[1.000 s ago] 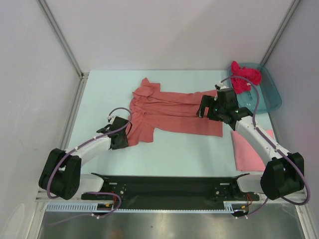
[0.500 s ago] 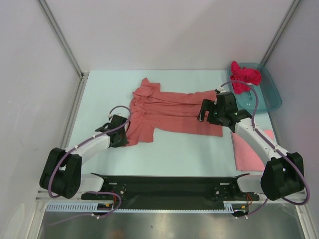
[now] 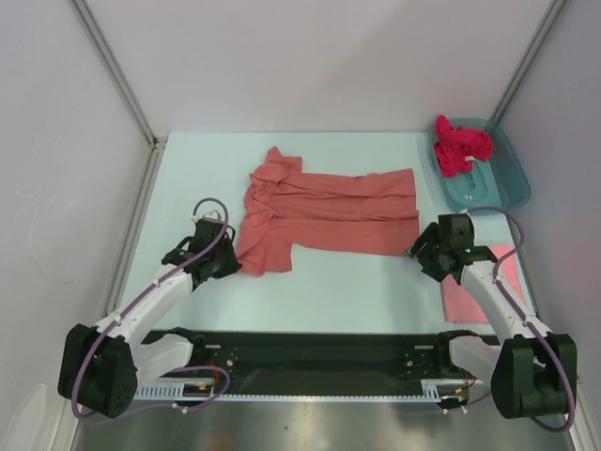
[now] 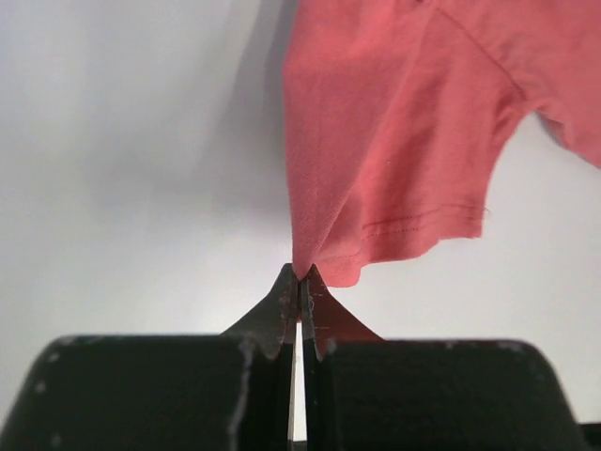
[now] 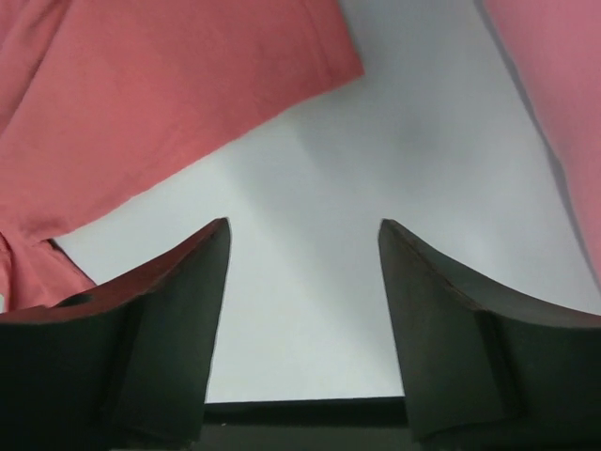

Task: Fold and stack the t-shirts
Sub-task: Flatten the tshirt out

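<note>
The salmon-coral t-shirt [image 3: 324, 211] lies spread in the middle of the table. My left gripper [image 3: 226, 265] is at the near-left sleeve corner. In the left wrist view the left gripper [image 4: 301, 274] is shut, with the corner of the sleeve [image 4: 394, 141] pinched at its tips. My right gripper [image 3: 420, 249] is open and empty over bare table, just off the shirt's near-right corner [image 5: 141, 103]. The lighter pink t-shirt [image 3: 474, 291] lies folded at the right, partly under my right arm. The magenta t-shirt [image 3: 460, 146] is bunched in the tub.
The teal plastic tub [image 3: 502, 188] stands at the back right corner. Grey walls and metal posts close in the table on the left, back and right. The black base rail [image 3: 310, 348] runs along the near edge.
My right gripper has left the shirt's right edge and drawn back toward the near right, open. My left arm has pulled back and left a little, still at the sleeve corner.
</note>
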Robot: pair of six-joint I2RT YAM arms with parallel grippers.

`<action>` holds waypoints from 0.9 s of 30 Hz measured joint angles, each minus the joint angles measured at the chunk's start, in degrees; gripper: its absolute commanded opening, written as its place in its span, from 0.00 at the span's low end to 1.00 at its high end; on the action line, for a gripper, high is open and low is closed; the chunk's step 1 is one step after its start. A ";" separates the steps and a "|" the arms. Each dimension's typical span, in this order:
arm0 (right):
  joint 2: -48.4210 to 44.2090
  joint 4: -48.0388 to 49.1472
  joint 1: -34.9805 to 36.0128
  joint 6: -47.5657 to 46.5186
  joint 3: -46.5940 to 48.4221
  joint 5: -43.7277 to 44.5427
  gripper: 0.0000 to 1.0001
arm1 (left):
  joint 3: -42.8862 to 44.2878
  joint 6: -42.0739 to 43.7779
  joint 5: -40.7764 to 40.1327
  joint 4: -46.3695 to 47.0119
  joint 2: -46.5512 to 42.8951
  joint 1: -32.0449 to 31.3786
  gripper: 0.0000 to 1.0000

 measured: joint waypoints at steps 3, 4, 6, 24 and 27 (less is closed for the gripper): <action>0.44 1.07 -0.02 4.76 -1.99 1.11 0.63 | -0.85 -1.01 1.86 -0.24 -3.23 0.00 0.00; 0.72 1.44 -0.02 6.05 -2.38 1.51 0.62 | -1.22 -1.18 2.29 -0.35 -4.13 0.00 0.00; 1.53 2.67 -0.02 9.01 -3.30 2.49 0.62 | -2.10 -1.73 3.02 -0.72 -6.60 0.00 0.00; 11.50 14.71 0.33 24.09 -5.92 10.36 0.54 | -6.67 -4.09 8.50 -0.96 -18.36 0.00 0.00; 12.31 15.98 1.16 26.88 -5.86 11.72 0.54 | -6.67 -4.52 8.83 -0.76 -19.76 0.00 0.00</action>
